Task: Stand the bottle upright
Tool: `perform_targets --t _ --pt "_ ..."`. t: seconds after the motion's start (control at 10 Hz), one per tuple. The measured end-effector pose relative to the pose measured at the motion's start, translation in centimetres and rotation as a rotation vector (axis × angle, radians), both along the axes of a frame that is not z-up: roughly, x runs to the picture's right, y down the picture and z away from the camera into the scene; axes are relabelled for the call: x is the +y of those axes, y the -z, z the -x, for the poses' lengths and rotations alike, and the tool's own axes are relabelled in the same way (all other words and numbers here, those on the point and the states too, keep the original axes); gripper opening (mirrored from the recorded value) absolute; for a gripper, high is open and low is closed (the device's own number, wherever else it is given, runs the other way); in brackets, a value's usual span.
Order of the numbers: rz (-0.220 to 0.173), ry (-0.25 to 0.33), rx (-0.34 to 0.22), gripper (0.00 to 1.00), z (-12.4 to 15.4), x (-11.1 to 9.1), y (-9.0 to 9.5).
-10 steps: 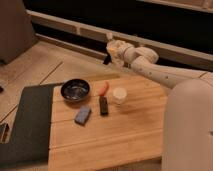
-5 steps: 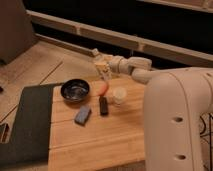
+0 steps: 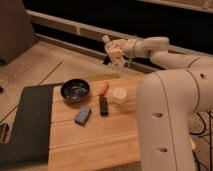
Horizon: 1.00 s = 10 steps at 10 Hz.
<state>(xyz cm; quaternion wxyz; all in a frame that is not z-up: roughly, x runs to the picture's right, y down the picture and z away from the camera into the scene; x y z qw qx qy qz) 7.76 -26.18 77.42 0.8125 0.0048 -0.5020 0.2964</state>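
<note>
Claw (image 3: pixel 114 50) up behind wooden table (image 3: pixel 95 135), grip state can't tell; bottle not seen.

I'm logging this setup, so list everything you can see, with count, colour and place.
Round dark bowl: one, black, table's back left.
Carrot-like piece: one, orange-red, right of the bowl.
Short round cup: one, white, right of the carrot-like piece.
Small rectangular block: one, black, in front of the carrot-like piece.
Flat pad: one, blue-grey, left of the block.
Mat: one, dark, table's left side.
Wooden table: one, light brown.
Robot arm: one, white, right side.
Tool: one, pale, above the table's far edge.
</note>
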Motion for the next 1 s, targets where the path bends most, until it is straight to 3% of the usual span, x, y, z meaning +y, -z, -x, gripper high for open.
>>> perform_targets --t 0.2,0.3,0.5,0.7,0.9,1.0 --pt "-0.016 -0.138 -0.021 0.0 -4.6 -0.9 -1.8" --pt "-0.008 -0.228 -0.027 0.0 -7.6 -0.4 -3.6" --pt "0.01 -0.319 -0.056 0.0 -9.7 0.9 -6.0" --pt "0.012 -0.343 -0.126 0.0 -8.5 2.0 -7.4" --pt "0.013 -0.313 -0.21 0.0 -5.1 3.2 -8.6" --pt "0.027 -0.301 -0.226 0.0 -4.3 3.9 -9.3"
